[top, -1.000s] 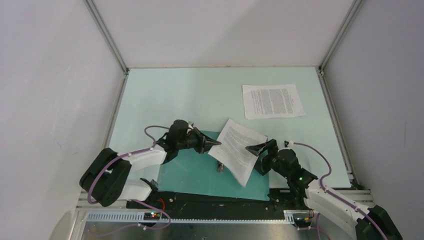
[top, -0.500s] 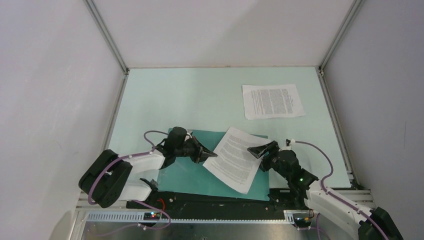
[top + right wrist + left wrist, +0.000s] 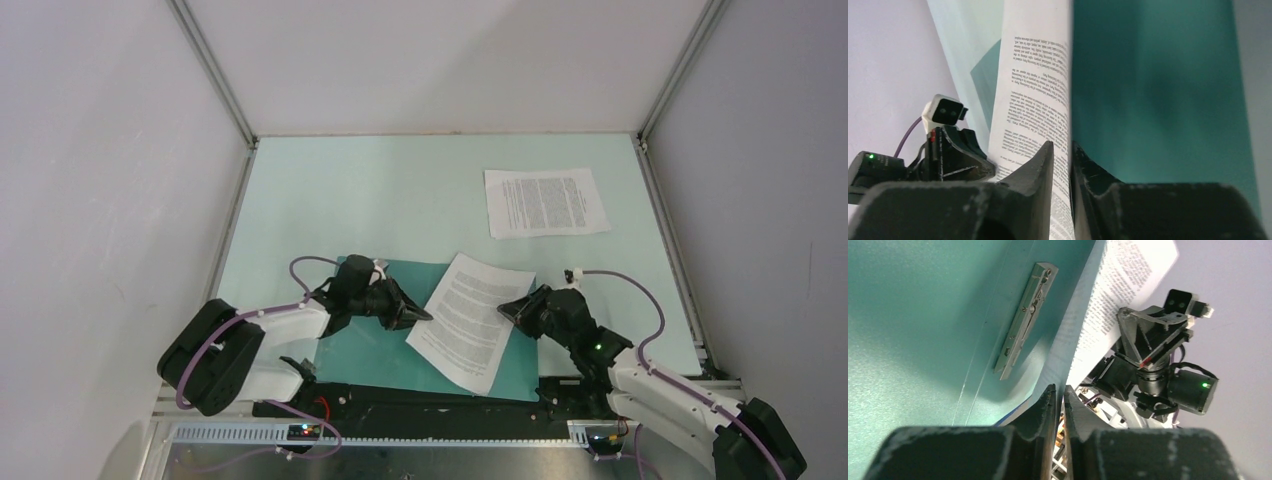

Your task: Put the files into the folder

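Note:
The dark teal folder point(image 3: 368, 345) lies open near the arms, its metal clip point(image 3: 1025, 320) at the spine. One file point(image 3: 472, 320), a printed white sheet, rests slanted over the folder's right half. My left gripper point(image 3: 418, 316) is at the sheet's left edge; its jaws point(image 3: 1060, 386) stand a narrow slit apart, and the sheet point(image 3: 1118, 295) ends right at the tips. My right gripper point(image 3: 507, 310) is at the sheet's right edge, closed point(image 3: 1062, 143) on the paper point(image 3: 1038, 90), which runs between its fingers. A second file point(image 3: 545, 202) lies flat at the far right.
The pale mint tabletop point(image 3: 380, 195) is walled by white panels with metal rails along its left and right edges. The two arm bases and a black rail sit at the near edge point(image 3: 400, 400). Each wrist camera sees the other gripper across the sheet.
The sheet has come down from a raised tilt to lie lower over the folder. The right jaws went from wide open to closed on its right edge. The left jaws parted slightly.

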